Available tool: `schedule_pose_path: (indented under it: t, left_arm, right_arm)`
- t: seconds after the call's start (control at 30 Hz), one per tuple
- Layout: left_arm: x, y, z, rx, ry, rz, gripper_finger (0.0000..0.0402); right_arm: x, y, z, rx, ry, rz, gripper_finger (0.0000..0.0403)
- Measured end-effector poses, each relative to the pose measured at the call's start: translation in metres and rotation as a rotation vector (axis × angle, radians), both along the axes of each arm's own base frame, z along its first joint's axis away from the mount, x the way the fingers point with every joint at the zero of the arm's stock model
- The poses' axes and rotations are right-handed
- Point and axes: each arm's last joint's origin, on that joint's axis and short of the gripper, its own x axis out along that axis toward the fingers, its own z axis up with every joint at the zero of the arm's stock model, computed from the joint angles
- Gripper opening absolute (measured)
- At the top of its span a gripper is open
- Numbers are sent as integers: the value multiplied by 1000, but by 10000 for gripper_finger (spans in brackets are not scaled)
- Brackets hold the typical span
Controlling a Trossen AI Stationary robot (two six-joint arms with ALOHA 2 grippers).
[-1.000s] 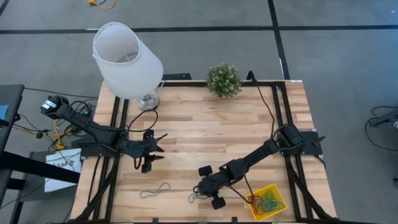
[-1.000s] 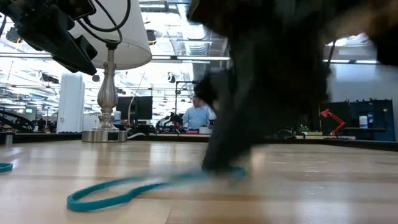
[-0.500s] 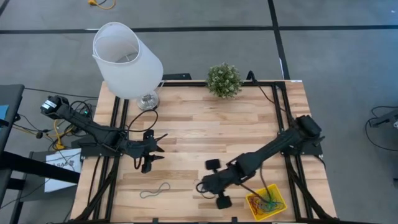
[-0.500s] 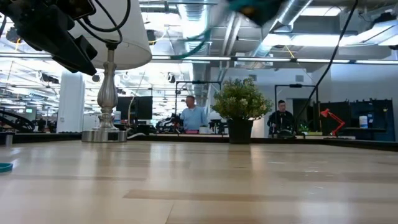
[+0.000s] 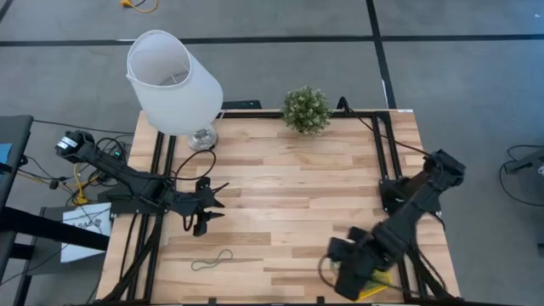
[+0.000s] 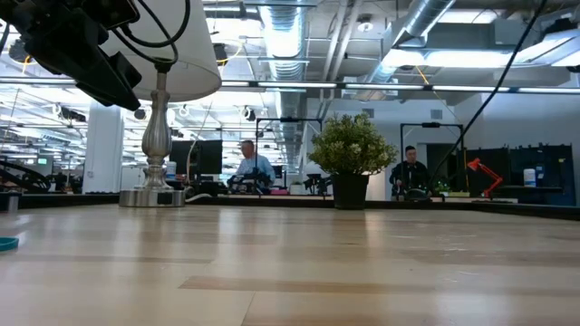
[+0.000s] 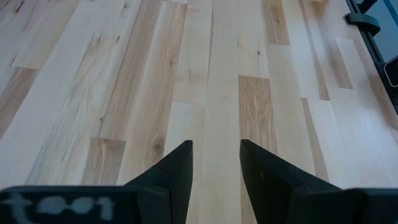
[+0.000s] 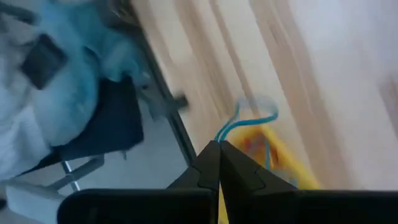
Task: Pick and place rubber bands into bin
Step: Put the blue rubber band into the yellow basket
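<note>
The right gripper (image 8: 217,149), clamped on a thin blue rubber band (image 8: 239,122), is hovering over the small yellow plastic bin (image 5: 376,285) at the table's near-right corner, seemingly needing only to release, while the left gripper (image 7: 216,163) is waiting parted.

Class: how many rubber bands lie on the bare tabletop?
1: a rubber band lower left in the high view. Another band hangs from the right pincer over the bin; its arm may hide others.

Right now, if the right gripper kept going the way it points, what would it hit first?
Probably the bin: the right gripper, shut on a blue rubber band, points at it, with only the dangling band between. Depth is unclear in the blur.
</note>
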Motion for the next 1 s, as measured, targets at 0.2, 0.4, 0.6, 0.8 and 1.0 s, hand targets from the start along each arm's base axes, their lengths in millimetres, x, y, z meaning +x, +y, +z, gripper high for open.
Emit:
schedule_pose_path:
  t: [0.2,0.4,0.6,0.8,1.0]
  left_arm:
    - [0,0,0,0,0,0,121]
    - [0,0,0,0,-1,1,121]
    - [0,0,0,-1,-5,2,121]
    - [0,0,1,-2,-7,3,121]
    - [0,0,1,-2,-8,3,121]
  right_arm:
    - [-35,23,-10,-25,160,-237,0]
    - [-55,35,-25,-124,243,-323,0]
    - [-61,30,-35,-269,337,-403,3]
    - [-53,36,-44,-228,336,-395,34]
    - [-50,37,-54,-177,355,-347,73]
